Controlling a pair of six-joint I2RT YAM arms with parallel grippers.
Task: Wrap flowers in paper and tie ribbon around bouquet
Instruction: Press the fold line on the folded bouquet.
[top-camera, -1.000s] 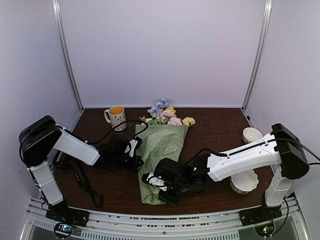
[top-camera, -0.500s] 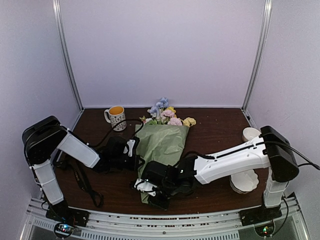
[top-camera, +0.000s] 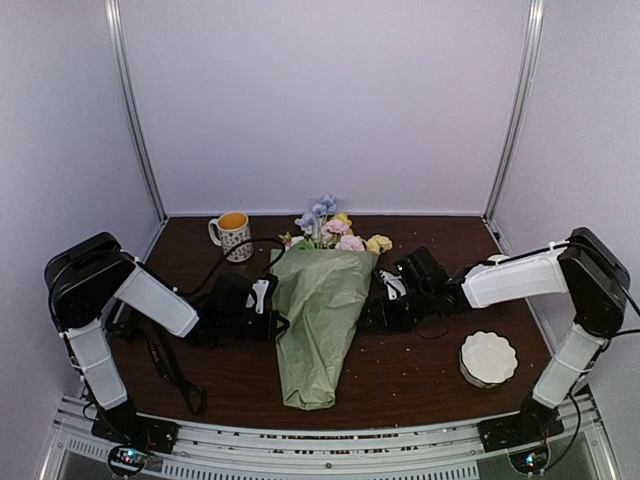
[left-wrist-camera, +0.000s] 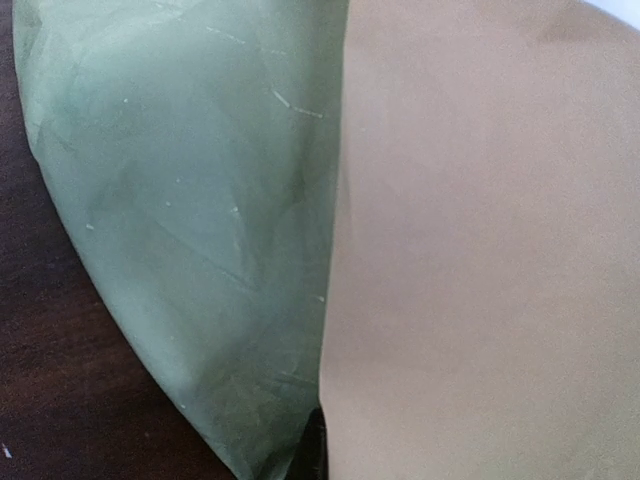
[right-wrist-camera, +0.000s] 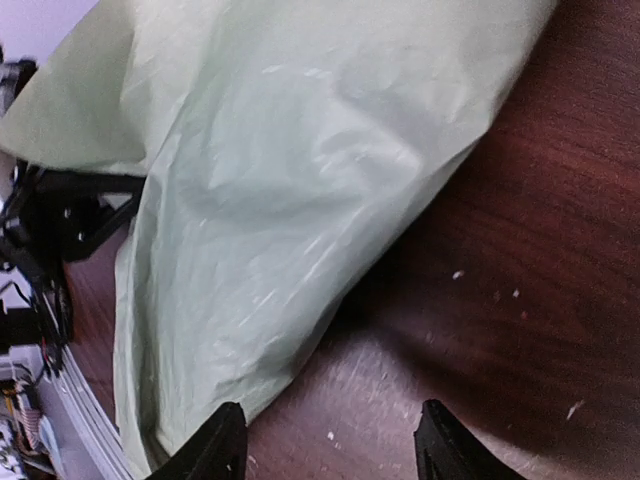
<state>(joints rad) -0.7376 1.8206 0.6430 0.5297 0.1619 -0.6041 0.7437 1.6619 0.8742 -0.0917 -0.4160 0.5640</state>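
Right gripper (right-wrist-camera: 330, 445): jaws apart, empty, just right of bouquet (top-camera: 322, 310). Left gripper (top-camera: 260, 300) closed at paper (left-wrist-camera: 200, 220) left edge. Best pin overlap firmly before tying.

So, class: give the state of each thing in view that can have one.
Pale sage-green paper cone, wrapped around the stems, lying flat, untied.
Pastel flowers, sticking out of the cone's wide end.
Long black ribbon, loose on the table.
Patterned mug, upright.
White scalloped dish, upright, empty.
Left gripper, shut, at the cone's left edge.
Right gripper, open, holding nothing.
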